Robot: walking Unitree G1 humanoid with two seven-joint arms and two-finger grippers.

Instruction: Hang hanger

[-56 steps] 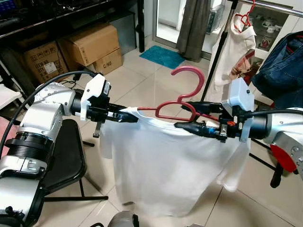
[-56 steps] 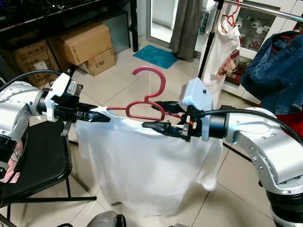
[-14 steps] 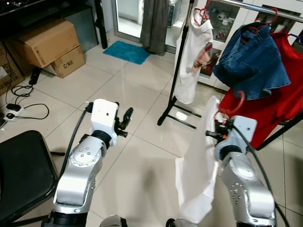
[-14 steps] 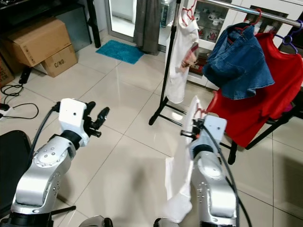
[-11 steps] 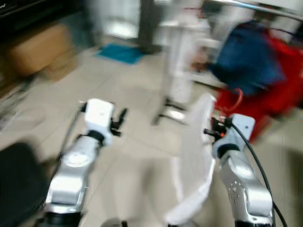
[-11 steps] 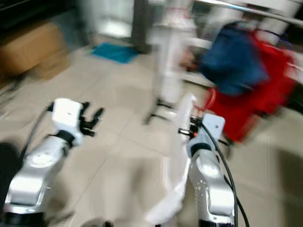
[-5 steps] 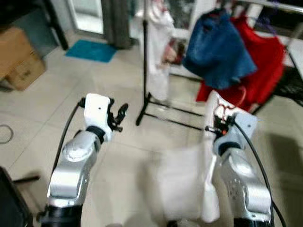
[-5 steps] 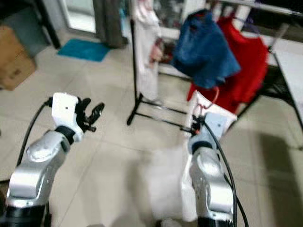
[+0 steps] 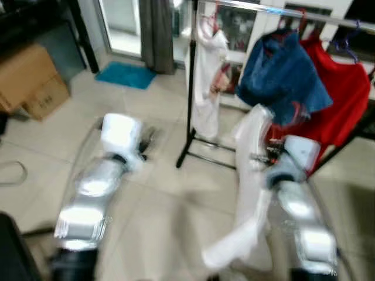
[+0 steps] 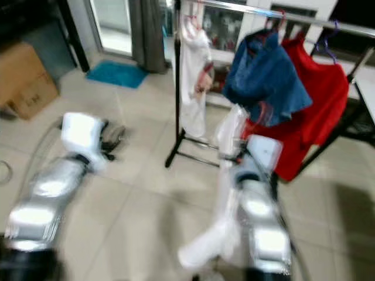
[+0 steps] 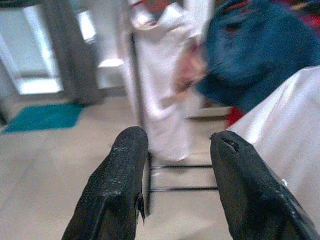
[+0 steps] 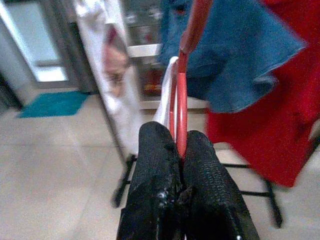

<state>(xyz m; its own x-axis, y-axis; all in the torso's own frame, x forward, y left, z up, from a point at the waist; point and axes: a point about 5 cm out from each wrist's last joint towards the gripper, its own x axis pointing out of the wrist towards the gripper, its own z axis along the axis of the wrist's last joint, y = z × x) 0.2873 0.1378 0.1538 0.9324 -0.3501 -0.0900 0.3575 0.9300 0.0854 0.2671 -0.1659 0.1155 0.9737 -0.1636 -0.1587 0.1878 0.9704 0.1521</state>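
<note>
No writing, label, brand or number can be read anywhere. The cardboard boxes (image 9: 26, 79) by the wall are too blurred to show any print.

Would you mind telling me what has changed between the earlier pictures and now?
The left gripper has let go of the white shirt and now stands open and free. The robot has turned and walked toward the clothes rail, so the hung clothes look nearer. The right gripper stays shut on the red hanger, the shirt draped from it.
</note>
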